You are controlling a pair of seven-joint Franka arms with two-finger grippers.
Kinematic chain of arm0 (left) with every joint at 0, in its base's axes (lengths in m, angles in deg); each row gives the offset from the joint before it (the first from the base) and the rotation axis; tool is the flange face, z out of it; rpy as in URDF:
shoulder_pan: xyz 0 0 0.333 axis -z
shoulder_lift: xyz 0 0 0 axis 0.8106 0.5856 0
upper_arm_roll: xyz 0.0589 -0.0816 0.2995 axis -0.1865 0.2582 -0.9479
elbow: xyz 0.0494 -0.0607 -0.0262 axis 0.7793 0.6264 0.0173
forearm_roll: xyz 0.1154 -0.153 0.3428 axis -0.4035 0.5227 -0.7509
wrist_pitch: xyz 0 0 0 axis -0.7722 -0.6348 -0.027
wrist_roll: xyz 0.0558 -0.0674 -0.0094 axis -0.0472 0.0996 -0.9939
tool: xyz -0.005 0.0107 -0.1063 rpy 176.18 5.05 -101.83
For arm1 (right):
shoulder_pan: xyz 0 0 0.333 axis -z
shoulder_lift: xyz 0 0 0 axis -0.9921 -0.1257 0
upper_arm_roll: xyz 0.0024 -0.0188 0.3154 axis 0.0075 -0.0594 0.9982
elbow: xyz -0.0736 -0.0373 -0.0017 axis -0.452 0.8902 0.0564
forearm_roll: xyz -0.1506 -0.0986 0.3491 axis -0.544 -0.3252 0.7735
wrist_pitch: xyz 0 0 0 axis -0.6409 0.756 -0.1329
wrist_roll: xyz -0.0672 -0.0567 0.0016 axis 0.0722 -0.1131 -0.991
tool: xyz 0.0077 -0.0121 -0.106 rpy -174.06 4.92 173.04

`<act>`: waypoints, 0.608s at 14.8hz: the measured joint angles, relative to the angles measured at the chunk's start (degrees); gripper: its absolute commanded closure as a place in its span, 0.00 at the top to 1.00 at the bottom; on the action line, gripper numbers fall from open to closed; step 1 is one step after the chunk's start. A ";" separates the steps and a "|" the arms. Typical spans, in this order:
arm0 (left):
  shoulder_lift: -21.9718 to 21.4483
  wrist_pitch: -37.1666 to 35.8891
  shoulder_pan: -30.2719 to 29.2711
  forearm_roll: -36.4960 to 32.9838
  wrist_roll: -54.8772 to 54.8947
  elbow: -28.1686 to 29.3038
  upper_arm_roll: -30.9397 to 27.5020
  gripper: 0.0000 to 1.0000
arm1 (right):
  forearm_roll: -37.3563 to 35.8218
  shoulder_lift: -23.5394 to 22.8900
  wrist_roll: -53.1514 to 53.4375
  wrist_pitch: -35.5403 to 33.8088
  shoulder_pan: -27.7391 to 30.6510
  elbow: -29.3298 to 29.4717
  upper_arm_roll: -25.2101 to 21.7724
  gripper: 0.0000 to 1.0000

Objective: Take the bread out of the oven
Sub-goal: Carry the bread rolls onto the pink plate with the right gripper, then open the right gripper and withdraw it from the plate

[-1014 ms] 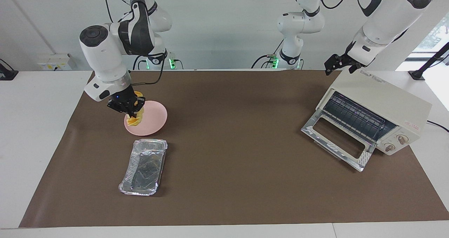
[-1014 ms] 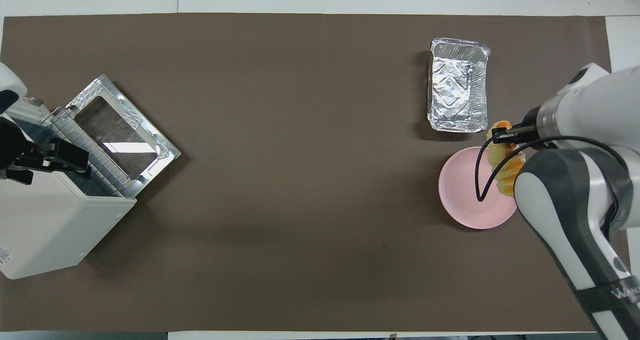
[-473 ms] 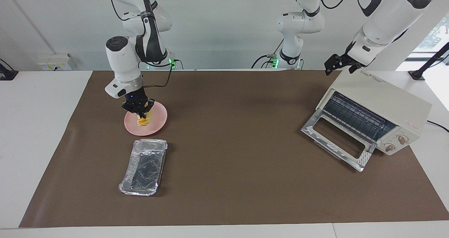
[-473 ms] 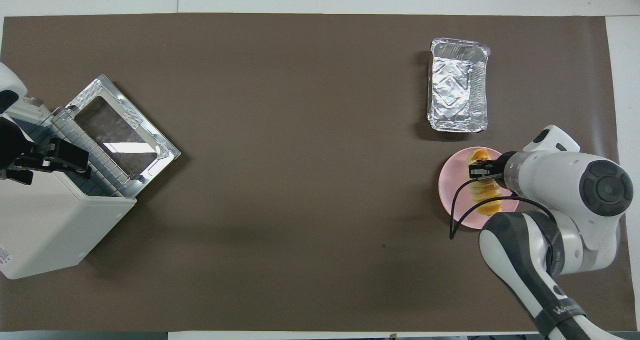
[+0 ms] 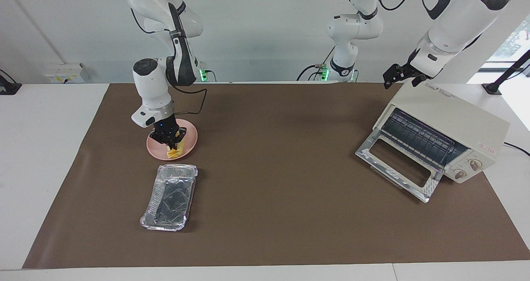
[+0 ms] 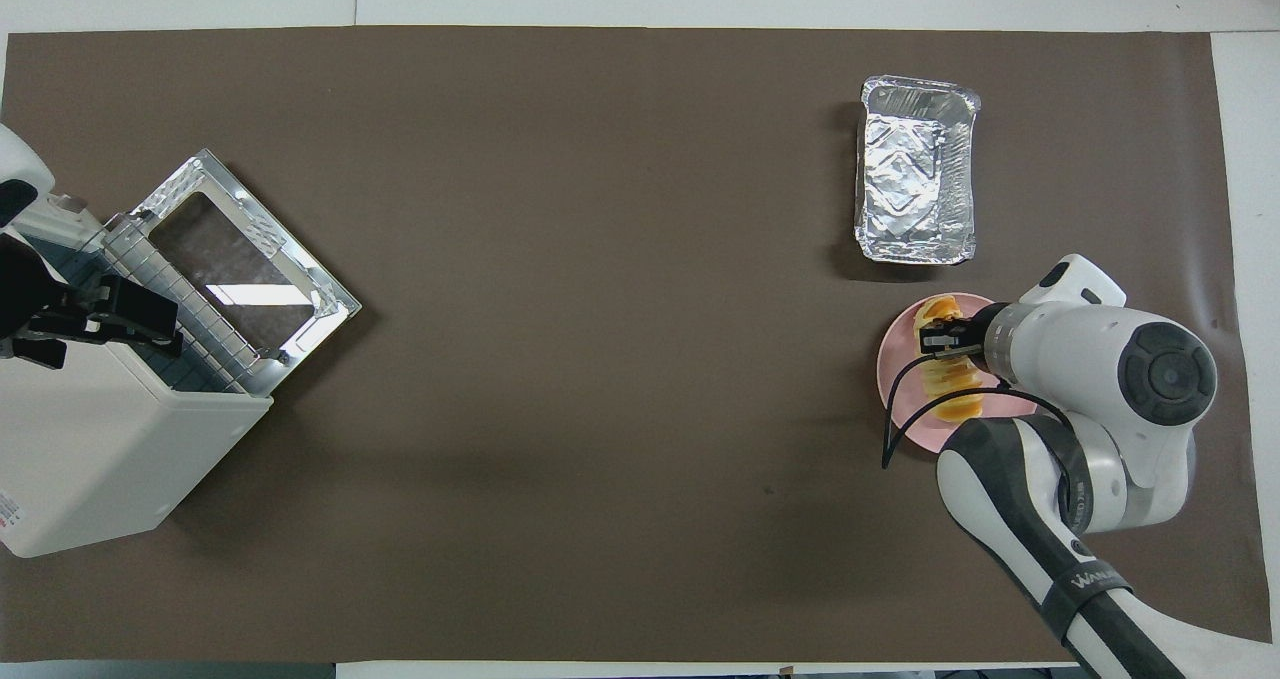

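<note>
1. The table [image 5: 265, 214], under a brown mat, carries everything in the same places as a second ago; only the right arm and the bread it held have moved.
2. The oven [image 5: 447, 123], a boxy cream-white toaster oven, sits at the left arm's end of the table with its glass door dropped open and its wire rack bare.
3. The left gripper [image 5: 399, 75] waits over the oven's top, fingers spread open, unchanged.
4. A crinkled silver foil tray [image 5: 169, 197] lies farther from the robots than the pink plate [image 5: 187, 146].
5. The right gripper [image 5: 169, 138] has come down over the plate; a second ago it held the bread higher. Whether its fingers grip or have let go, I cannot tell.
6. The bread [image 6: 945, 384], a small golden-orange ridged loaf, now lies on the plate at the right arm's end, under the gripper.
</note>
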 measured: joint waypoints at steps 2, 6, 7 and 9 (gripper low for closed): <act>0.00 0.00 0.00 0.00 0.00 0.00 0.00 1.00 | 0.12 0.01 0.00 -0.65 0.08 0.20 -0.03 1.00; 0.00 0.00 0.00 0.00 0.00 0.00 0.00 1.00 | 0.12 0.86 -0.11 -12.01 0.17 5.90 -0.15 1.00; 0.00 0.00 0.00 0.00 0.00 0.00 0.00 1.00 | 0.10 1.23 -0.90 -16.65 0.18 9.01 -0.21 1.00; 0.00 0.00 0.00 0.00 0.00 0.00 0.00 1.00 | 0.11 1.87 -4.50 -27.68 0.55 17.40 -0.52 1.00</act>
